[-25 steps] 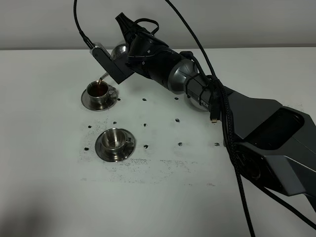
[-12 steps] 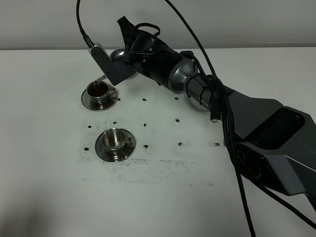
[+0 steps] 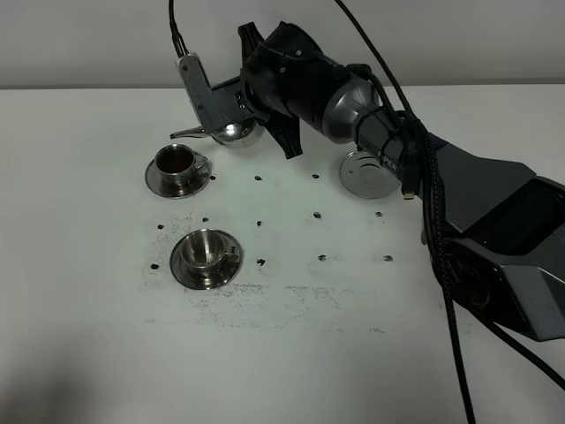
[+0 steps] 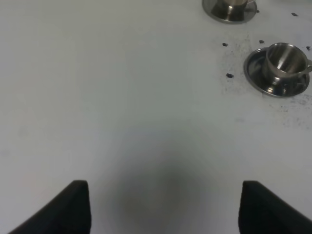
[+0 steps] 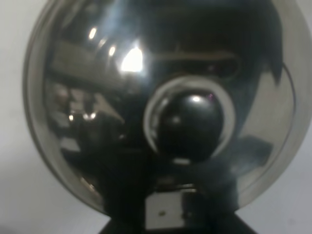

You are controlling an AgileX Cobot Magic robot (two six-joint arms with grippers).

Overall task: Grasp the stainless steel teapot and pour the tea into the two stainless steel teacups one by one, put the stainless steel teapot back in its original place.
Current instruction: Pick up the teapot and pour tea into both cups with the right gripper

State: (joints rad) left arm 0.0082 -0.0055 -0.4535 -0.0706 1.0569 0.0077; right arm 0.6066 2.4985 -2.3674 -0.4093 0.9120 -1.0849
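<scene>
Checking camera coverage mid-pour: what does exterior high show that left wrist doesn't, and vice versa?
Only exterior high: the right end effector holding the stainless steel teapot, its spout toward the far teacup, which holds tea; also the bare saucer.
Only left wrist: the left end effector, fingertips wide apart, holding nothing.
Both: the empty teacup on its saucer, the far saucer's rim, and dark specks on the white table.
</scene>
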